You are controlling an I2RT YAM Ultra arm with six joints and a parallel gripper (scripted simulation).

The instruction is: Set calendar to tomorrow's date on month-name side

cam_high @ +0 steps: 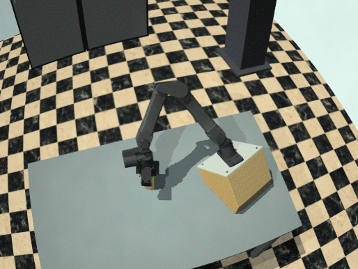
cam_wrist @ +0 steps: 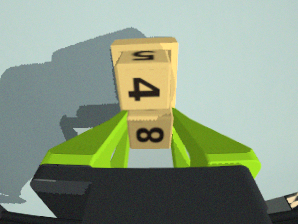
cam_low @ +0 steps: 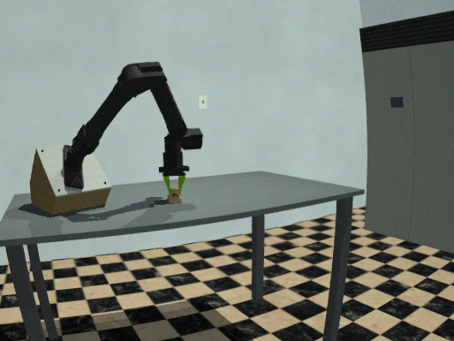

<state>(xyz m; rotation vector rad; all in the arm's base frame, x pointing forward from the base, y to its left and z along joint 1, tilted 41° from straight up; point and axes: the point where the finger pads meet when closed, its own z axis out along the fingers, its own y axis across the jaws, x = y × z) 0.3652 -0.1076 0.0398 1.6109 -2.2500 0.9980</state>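
Note:
My gripper point(cam_wrist: 150, 114) is shut on a small wooden number cube point(cam_wrist: 144, 90). In the wrist view the green fingers clamp its two sides, and faces with 8, 4 and 5 show in a row from near to far. In the top view the gripper point(cam_high: 149, 181) points straight down over the middle of the grey table point(cam_high: 157, 202), and only a corner of the cube peeks out under it. In the exterior view the cube point(cam_low: 175, 197) sits at or just above the table top between the fingertips point(cam_low: 175, 191). The tray and a second cube show in the wrist view.
The arm's wedge-shaped wooden base point(cam_high: 237, 175) with a white top plate stands at the table's right side; it also shows in the exterior view point(cam_low: 66, 183). Dark cabinets point(cam_high: 80, 24) and a dark pillar point(cam_high: 248, 35) stand on the checkered floor, away from the table.

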